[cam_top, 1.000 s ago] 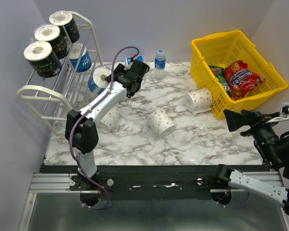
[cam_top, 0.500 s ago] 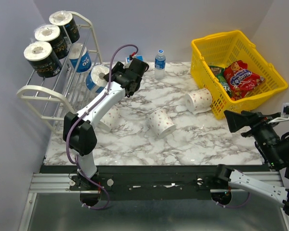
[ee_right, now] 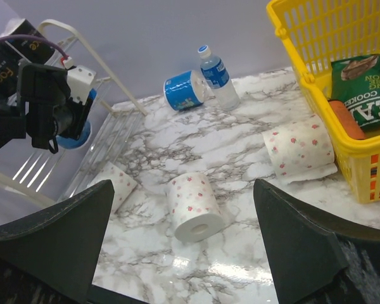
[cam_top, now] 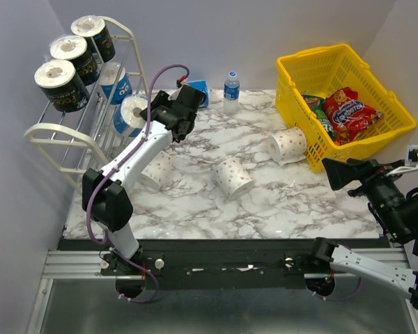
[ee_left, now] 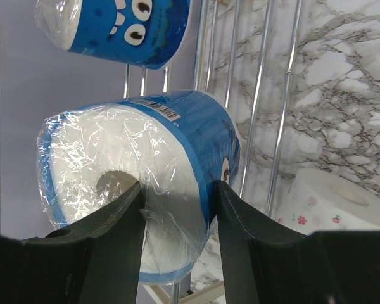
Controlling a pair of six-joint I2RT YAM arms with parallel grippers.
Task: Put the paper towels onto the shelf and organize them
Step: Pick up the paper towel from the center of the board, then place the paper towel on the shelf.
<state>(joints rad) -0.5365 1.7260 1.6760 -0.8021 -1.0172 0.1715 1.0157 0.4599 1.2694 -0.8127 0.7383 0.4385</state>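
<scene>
Marble-patterned counter (cam_top: 265, 202) fills the scene, with the white shelf (cam_top: 56, 136) against the left wall and a yellow basket (cam_top: 341, 97) at the far right. The left hand (cam_top: 148, 115) grips a blue paper towel roll (ee_left: 145, 164) by its end and holds it against the shelf's middle tier, just below a second blue roll (cam_top: 118, 83) that already sits there. Three black rolls (cam_top: 59, 83) line the top tier. The right hand (ee_right: 183, 190) hangs wide open and empty over the right side of the counter.

The main risk is in the release. The grip is a pinch on shiny plastic wrap, so the roll could slip or twist. The tiers are slanted thin bars, so a roll let go off-centre might run down, tip through a gap, or bump its blue neighbour loose. Whether the roll rests on the bars yet cannot be told.

The left wrist view alone shows the grip: one finger across the cardboard hole, the other on the blue wrap, bars close behind. The overhead view shows which tier is in play. The right wrist view shows what is left on the counter: three dotted rolls (ee_right: 193, 206), and another blue roll (ee_right: 185, 90) beside a water bottle (ee_right: 216, 79).
</scene>
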